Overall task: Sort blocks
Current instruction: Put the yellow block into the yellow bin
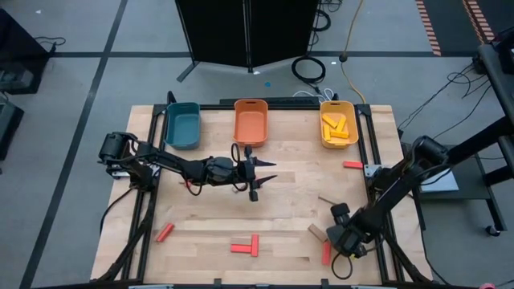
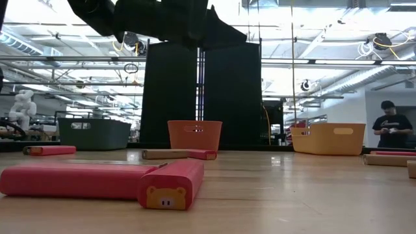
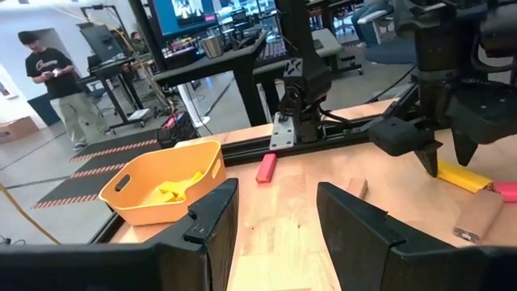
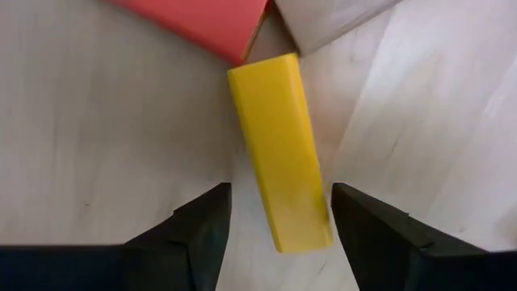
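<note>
- Right gripper (image 4: pixel 279 234) spread, jaws either side of yellow block (image 4: pixel 279 149), near-right table corner.
- Left gripper (image 1: pixel 259 172) empty, parted, mid-table.
- Block likely light, rigid, smooth; pinch across long sides, mid-length.

Light is bright and even, coming from overhead; the ceiling lights (image 2: pixel 338 39) burn out to white glare in the low view. The table (image 1: pixel 289 201) shows only soft, faint shadows under the arms. In the low view the arm (image 2: pixel 156 19) overhead is a dark silhouette against that glare. Below the right gripper (image 4: pixel 279 222) the yellow block (image 4: pixel 279 149) is slightly soft, its own fingers (image 4: pixel 194 234) blurred. The left gripper's fingers (image 3: pixel 210 218) are fairly sharp.
</note>
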